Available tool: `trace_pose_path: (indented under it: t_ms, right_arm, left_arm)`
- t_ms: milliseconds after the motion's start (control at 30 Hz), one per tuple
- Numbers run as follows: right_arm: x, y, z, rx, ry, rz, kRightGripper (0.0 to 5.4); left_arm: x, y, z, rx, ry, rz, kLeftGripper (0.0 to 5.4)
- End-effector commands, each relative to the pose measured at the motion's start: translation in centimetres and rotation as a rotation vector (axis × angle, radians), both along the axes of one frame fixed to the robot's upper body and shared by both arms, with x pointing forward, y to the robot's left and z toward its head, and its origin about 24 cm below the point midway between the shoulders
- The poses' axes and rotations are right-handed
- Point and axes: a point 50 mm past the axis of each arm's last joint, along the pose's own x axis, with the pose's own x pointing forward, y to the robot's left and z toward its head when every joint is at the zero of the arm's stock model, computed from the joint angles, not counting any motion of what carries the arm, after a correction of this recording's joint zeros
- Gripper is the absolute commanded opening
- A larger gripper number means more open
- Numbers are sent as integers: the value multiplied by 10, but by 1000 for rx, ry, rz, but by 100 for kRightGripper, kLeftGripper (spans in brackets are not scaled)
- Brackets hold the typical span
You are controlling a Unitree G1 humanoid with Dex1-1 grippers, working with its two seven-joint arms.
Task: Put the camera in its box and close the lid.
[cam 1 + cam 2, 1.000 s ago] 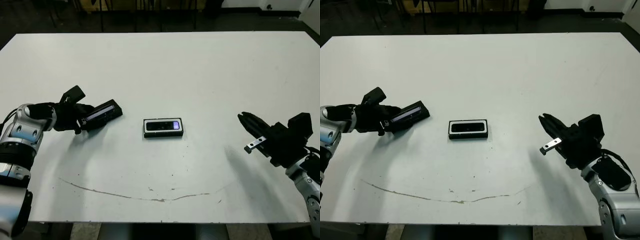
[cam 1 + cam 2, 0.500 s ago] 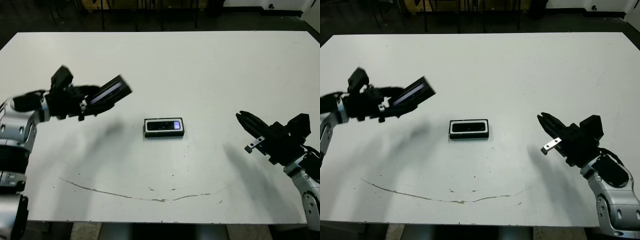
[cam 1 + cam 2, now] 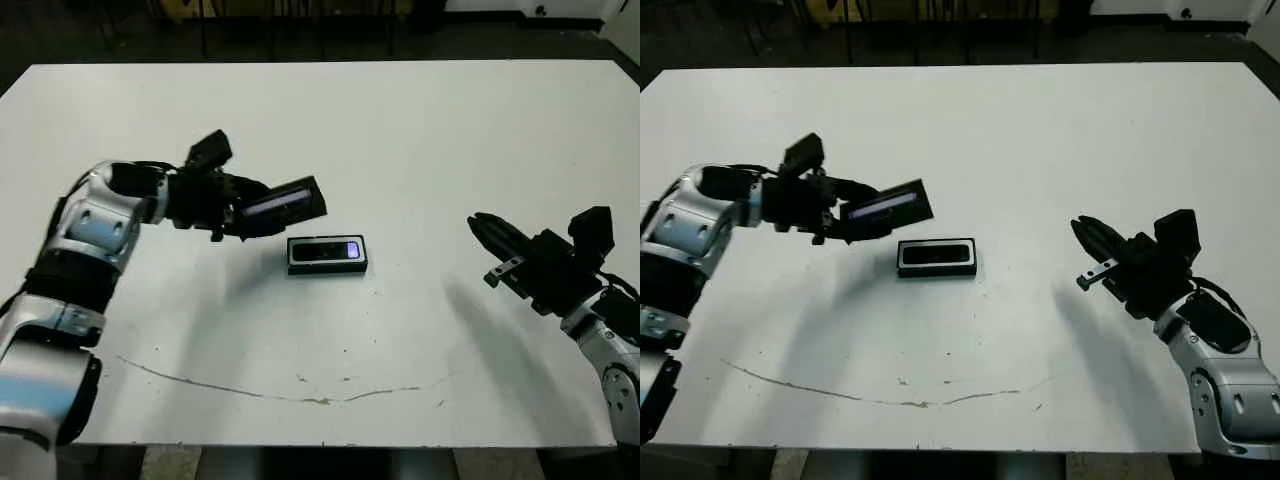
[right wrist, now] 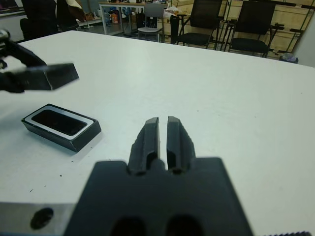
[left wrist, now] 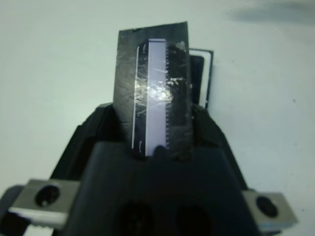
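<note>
Camera [image 3: 328, 250] in box [image 3: 327, 267], mid-table. Windowed black lid [image 3: 283, 203] held tilted above box's left end.

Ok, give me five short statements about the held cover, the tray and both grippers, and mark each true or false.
1. The left gripper holds the flat black lid with the glossy window strip. True.
2. The lid rests closed on the box. False: it is held in the air, beside the shallow black tray with white lining.
3. The slim black bar-shaped camera lies inside the tray. True.
4. The right gripper grips the tray. False: it is shut on nothing, well apart from it.
5. The tray stands on the white table. True.
</note>
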Motion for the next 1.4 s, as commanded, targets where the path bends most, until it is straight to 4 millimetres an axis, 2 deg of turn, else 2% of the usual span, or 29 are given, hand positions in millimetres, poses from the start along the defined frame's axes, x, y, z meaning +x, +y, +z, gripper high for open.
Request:
trace_pose_path:
  t_ms: [33, 367, 833, 1400]
  right_arm:
    - [0, -3, -2, -15, 24, -7, 0]
    - [-1, -2, -5, -9, 36, -5, 0]
    - [-5, -1, -9, -43, 23, -6, 0]
    - [-5, -3, -11, -47, 11, 10, 0]
  left_arm:
    - [1, -3, -8, 52, 32, -18, 268]
    - [1, -7, -19, 124, 68, -37, 268]
    - [-7, 1, -26, 136, 136, -96, 268]
    - [-10, -10, -47, 142, 166, -94, 268]
